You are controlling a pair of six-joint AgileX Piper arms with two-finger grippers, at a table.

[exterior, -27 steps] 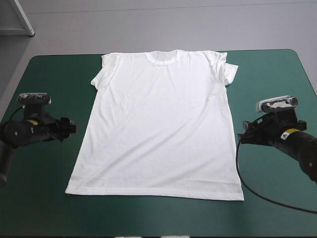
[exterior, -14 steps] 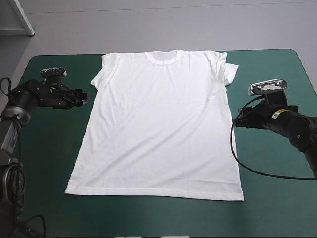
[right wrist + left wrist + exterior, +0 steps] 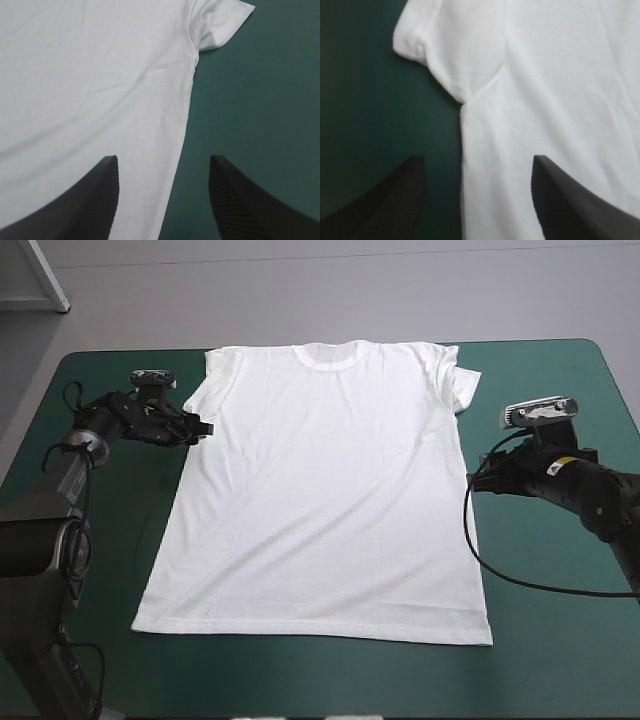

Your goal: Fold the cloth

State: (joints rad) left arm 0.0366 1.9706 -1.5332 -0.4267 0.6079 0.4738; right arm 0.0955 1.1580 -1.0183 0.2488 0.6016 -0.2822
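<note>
Your surface [image 3: 560, 670], under its teal-green cover, fills the high view. The white T-shirt [image 3: 320, 490] lies spread flat on the middle of it, collar [image 3: 330, 355] at the far edge, hem [image 3: 310, 628] toward the near edge, light creases only.

Your left claw [image 3: 477, 160] is released, black fingers [image 3: 395, 200] standing wide apart. It straddles the shirt's side edge on the surface's left half: one finger over bare cover, the other over cloth, with the armpit of the left-side sleeve [image 3: 420, 40] just ahead.

Your right claw [image 3: 162, 159] is released too, spread across the opposite side edge, toward the surface's right edge, the other sleeve [image 3: 222, 25] ahead.

Neither claw grips cloth. Contact with the fabric: left claw, cannot tell; right claw, none.
</note>
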